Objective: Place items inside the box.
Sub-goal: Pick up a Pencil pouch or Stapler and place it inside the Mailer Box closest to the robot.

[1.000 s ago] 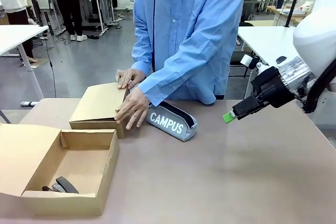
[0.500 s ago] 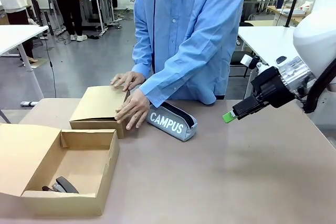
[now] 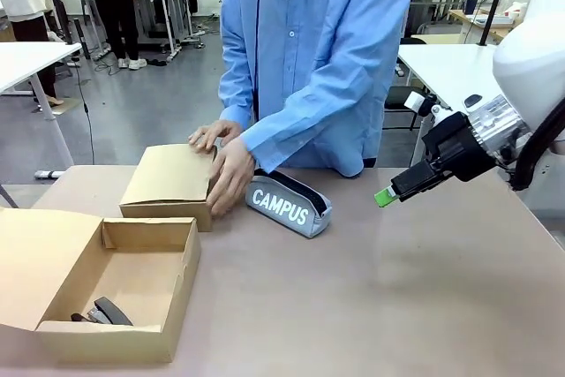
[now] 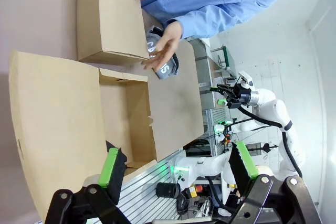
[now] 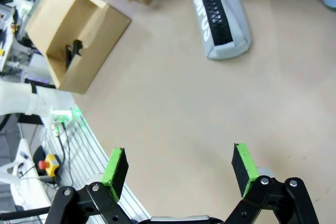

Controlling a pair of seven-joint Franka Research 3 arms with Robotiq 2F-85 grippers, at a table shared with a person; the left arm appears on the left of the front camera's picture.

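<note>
Open box sits at the near left of the counter, lid flap folded out to its left. Black stapler lies inside the box, at its near left corner. My left jaws hang high off to the side of the box, wide, nothing between the pads. My right jaws are well to the right of the box, off the counter surface, also wide and empty, pointed back toward the box side. Just behind the box stands a smaller closed cardboard box, touching or nearly touching the box's far wall. Both of the person's hands rest on that smaller box's right end. Grey CAMPUS pencil case lies on the counter beyond and right of the box, beside the smaller box. Person in blue shirt stands farthest from the box.
</note>
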